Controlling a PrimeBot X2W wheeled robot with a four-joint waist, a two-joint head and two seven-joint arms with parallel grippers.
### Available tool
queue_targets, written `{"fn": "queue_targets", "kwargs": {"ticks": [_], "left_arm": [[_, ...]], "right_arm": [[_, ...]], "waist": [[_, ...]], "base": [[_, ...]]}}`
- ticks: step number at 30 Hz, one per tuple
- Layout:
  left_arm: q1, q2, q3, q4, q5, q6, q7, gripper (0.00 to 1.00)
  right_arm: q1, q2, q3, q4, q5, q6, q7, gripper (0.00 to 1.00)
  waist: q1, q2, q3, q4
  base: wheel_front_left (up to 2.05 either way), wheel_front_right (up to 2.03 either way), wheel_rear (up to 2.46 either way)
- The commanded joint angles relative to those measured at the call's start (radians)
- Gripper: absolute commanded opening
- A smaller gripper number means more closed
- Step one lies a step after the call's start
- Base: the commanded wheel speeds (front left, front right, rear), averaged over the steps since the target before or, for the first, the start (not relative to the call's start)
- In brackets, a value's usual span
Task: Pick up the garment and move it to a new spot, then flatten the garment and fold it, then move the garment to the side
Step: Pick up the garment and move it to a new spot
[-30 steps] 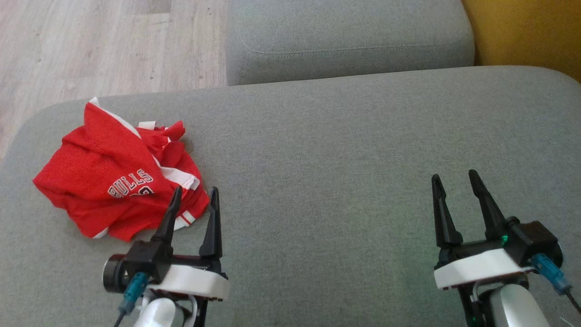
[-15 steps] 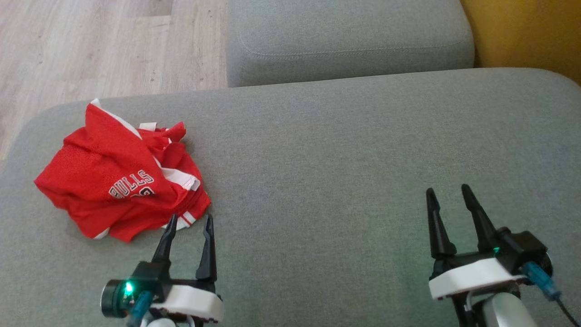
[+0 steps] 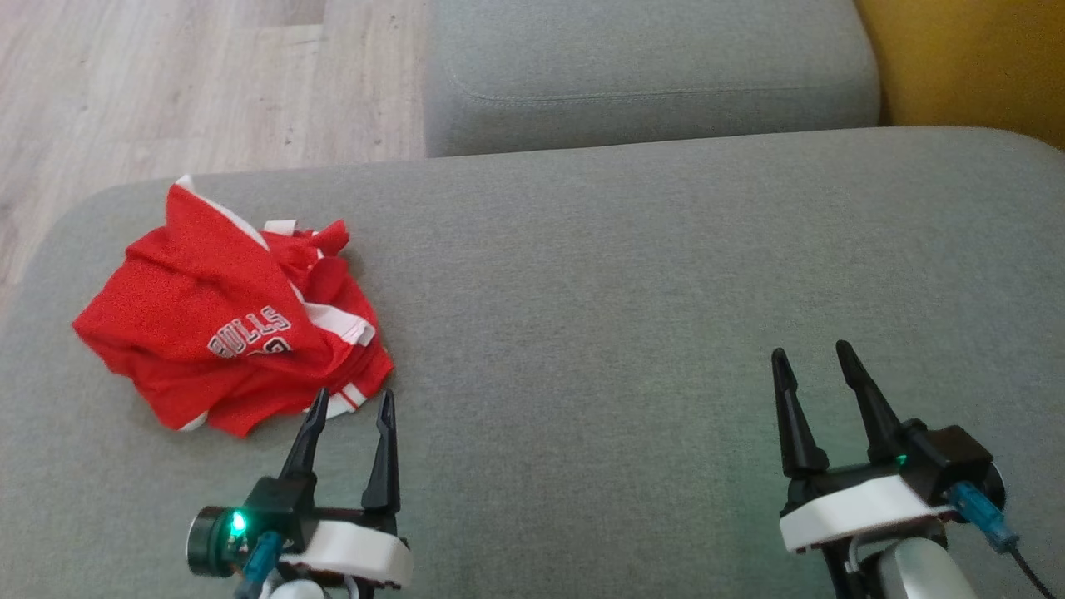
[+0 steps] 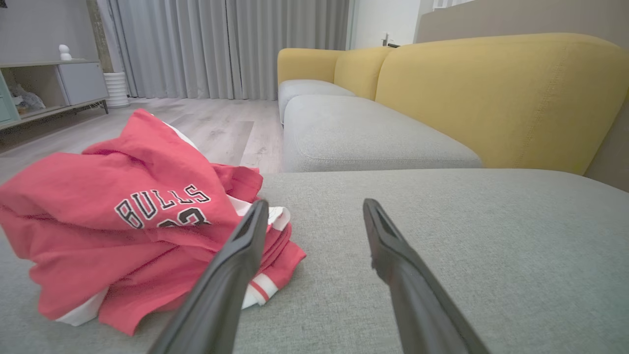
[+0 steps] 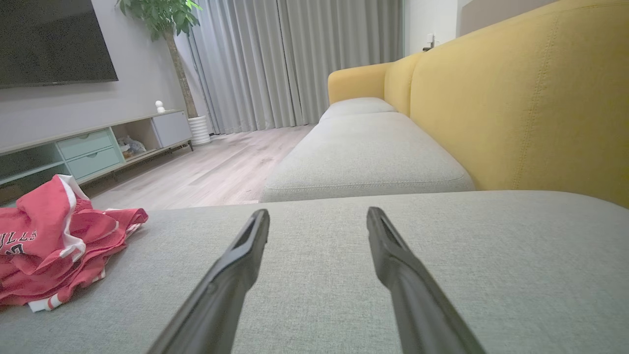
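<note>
— Garment (image 3: pixel 225 333) bunched at far left of sofa cushion (image 3: pixel 624 291), held by nothing.
— Left gripper (image 3: pixel 353 394)?
— Pulled back just beside its near edge, spread open, empty. Right gripper (image 3: pixel 809 349) open too. Likely released, set aside.

The garment (image 3: pixel 208 333) is bright red with white trim bands, a thin red stripe on the hem band, and black "BULLS" lettering edged in white. The sofa seat (image 3: pixel 624 291) is a flecked grey weave and its backrest (image 4: pixel 491 98) is mustard yellow. The floor (image 3: pixel 166 83) is pale wood-grain plank and the curtains (image 5: pixel 295 64) are grey. The left end effector (image 3: pixel 354 393) and right end effector (image 3: pixel 810 349) are black on white bases, each with a green light and a blue connector.
</note>
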Motion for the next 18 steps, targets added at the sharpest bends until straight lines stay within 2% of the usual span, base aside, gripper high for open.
{"fn": "queue_targets", "kwargs": {"ticks": [1, 6, 18], "left_arm": [[-0.048, -0.001, 0.041, -0.032, 0.014, -0.002, -0.01, 1.0], [-0.036, -0.002, 0.062, -0.05, 0.028, -0.001, -0.01, 1.0], [0.012, 0.002, 0.123, -0.056, 0.04, -0.005, -0.01, 1.0]], "right_arm": [[-0.034, -0.009, 0.032, -0.029, 0.0, -0.001, -0.011, 1.0], [-0.03, -0.009, 0.06, -0.019, 0.012, -0.001, -0.011, 1.0], [-0.021, -0.009, 0.157, -0.011, 0.033, -0.001, -0.011, 1.0]], "waist": [[0.0, 0.0, -0.001, 0.013], [0.0, 0.0, -0.01, 0.04], [0.0, 0.0, -0.036, 0.161]], "base": [[0.0, 0.0, 0.0], [0.0, 0.0, 0.0], [0.0, 0.0, 0.0]]}}
